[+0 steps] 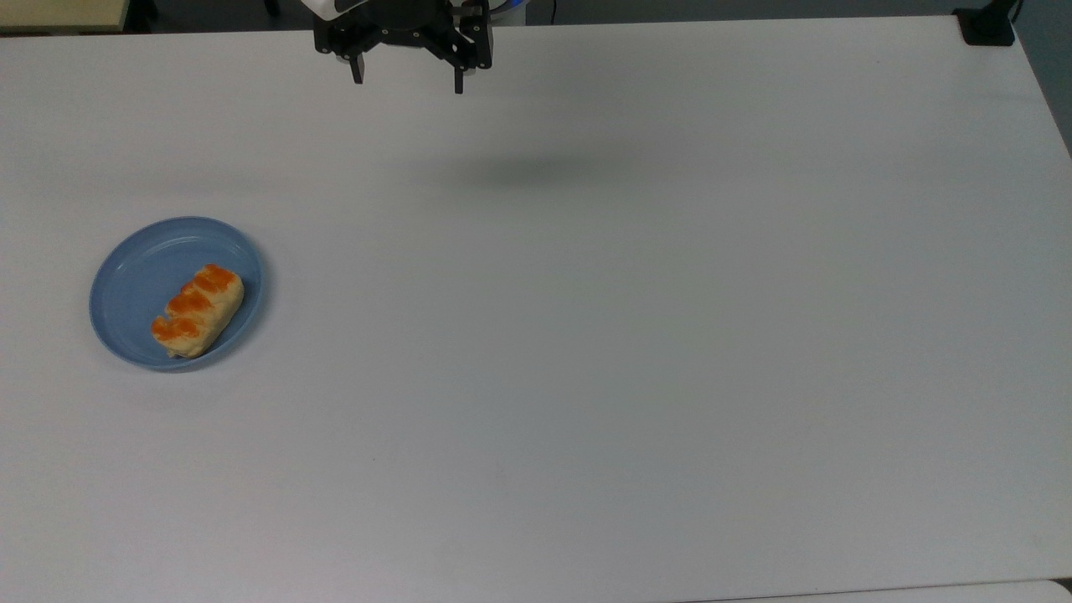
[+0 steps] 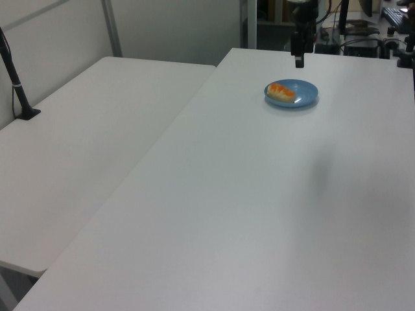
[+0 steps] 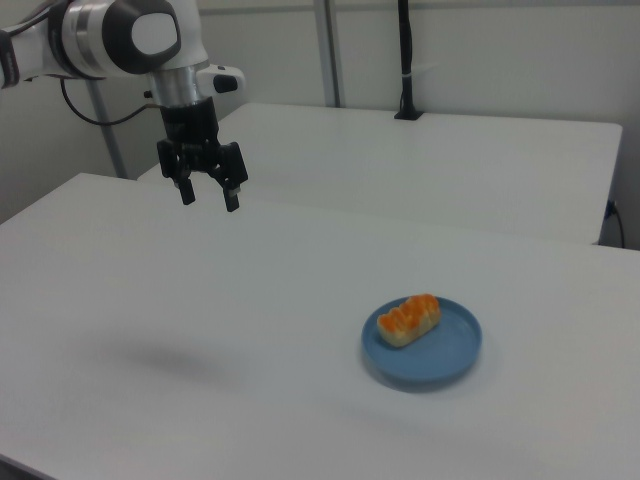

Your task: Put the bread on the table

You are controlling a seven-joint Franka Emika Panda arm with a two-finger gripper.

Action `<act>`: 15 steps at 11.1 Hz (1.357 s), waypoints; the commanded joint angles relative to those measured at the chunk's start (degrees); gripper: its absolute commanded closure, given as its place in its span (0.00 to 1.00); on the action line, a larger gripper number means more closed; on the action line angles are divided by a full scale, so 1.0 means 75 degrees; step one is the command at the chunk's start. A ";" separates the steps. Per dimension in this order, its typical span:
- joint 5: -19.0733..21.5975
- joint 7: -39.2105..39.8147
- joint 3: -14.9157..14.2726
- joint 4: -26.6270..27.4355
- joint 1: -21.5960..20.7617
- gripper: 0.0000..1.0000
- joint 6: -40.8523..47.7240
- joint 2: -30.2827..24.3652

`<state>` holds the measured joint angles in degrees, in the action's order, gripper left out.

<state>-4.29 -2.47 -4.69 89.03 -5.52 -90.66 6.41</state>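
Bread [image 1: 198, 310] is seen lying on the blue plate [image 1: 134, 276] (toward the top view's left) on the white bench [image 1: 586, 335]. Well apart from it, the gripper [image 1: 408, 79] is held above the bench, fingers spread, nothing between them.

1. In the top view the table [image 1: 586, 335] is seen from above, looking steeply down, and its white top takes up nearly the whole frame.
2. In the left view the same table [image 2: 259, 194] is seen lengthwise from one end, from a raised and more distant point.
3. In the right view it [image 3: 250, 300] is seen obliquely from a nearer, lower point.
4. The blue plate [image 1: 126, 285] [image 2: 308, 97] [image 3: 450, 360] is shared by all three views.
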 commanded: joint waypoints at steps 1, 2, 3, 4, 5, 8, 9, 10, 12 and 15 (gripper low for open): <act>0.0010 0.0095 0.0004 0.0212 0.0020 0.00 -0.0076 -0.0222; 0.0010 0.0037 0.0004 0.0212 0.0009 0.00 -0.0076 -0.0210; 0.0010 0.0025 0.0004 0.0212 0.0009 0.00 -0.0088 -0.0210; 0.0010 0.0025 0.0004 0.0212 0.0009 0.00 -0.0088 -0.0198; 0.0010 0.0048 0.0004 0.0212 0.0009 0.00 -0.0088 -0.0198; 0.0022 0.0072 0.0004 0.0212 0.0021 0.00 -0.0100 -0.0187; 0.0022 0.0072 0.0004 0.0212 0.0021 0.00 -0.0100 -0.0175; 0.0022 0.0084 -0.0008 0.0200 0.0021 0.00 -0.0111 -0.0175; 0.0033 0.0095 -0.0043 0.0188 0.0021 0.00 -0.0228 -0.0175; 0.0138 0.0107 -0.0078 0.0188 0.0265 0.00 -0.0835 -0.0117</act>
<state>-4.29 -2.47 -4.81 89.04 -5.12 -92.45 6.41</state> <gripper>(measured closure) 0.000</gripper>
